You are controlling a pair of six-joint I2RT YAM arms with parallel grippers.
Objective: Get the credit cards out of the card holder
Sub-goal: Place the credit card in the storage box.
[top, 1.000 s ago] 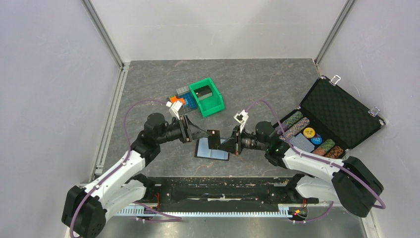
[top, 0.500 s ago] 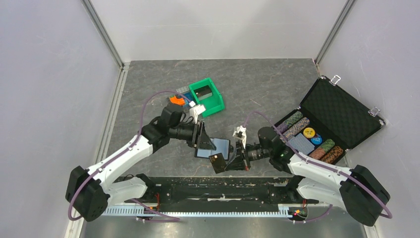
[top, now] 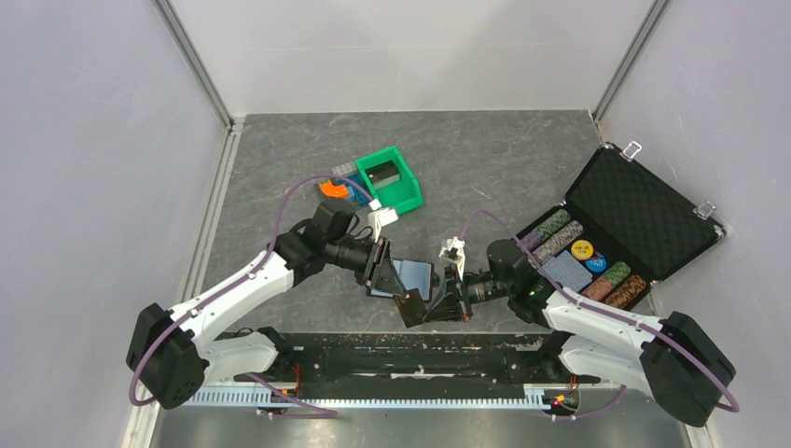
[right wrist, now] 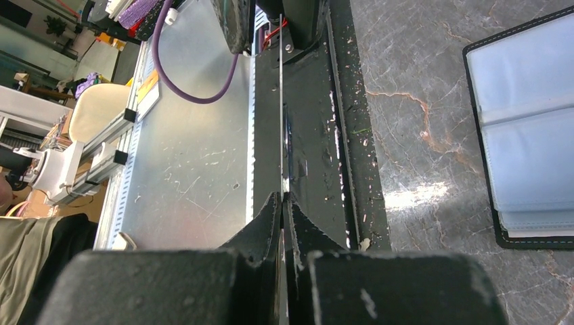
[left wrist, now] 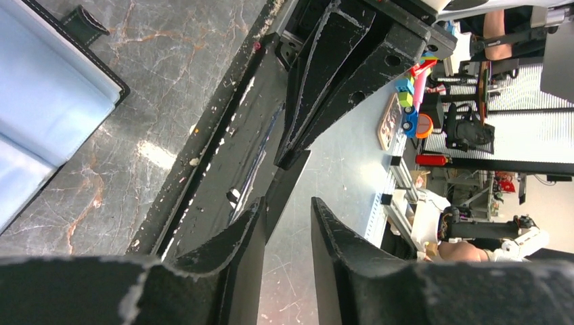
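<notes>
My right pincer [right wrist: 281, 198] pinches 1 thin black credit card [top: 408, 308] edge-on. My left pincer [left wrist: 288, 203] gapes beside the glossy card holder [left wrist: 40, 88]

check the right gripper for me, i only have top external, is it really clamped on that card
Observer: Yes, the right wrist view shows the right gripper shut on the credit card, seen edge-on.
Operator: and the left gripper
Observer: The left wrist view shows the left gripper open, gripping nothing.
Operator: any cards in the card holder
Observer: The card holder lies open; what shows of it in the right wrist view holds no black card.
</notes>
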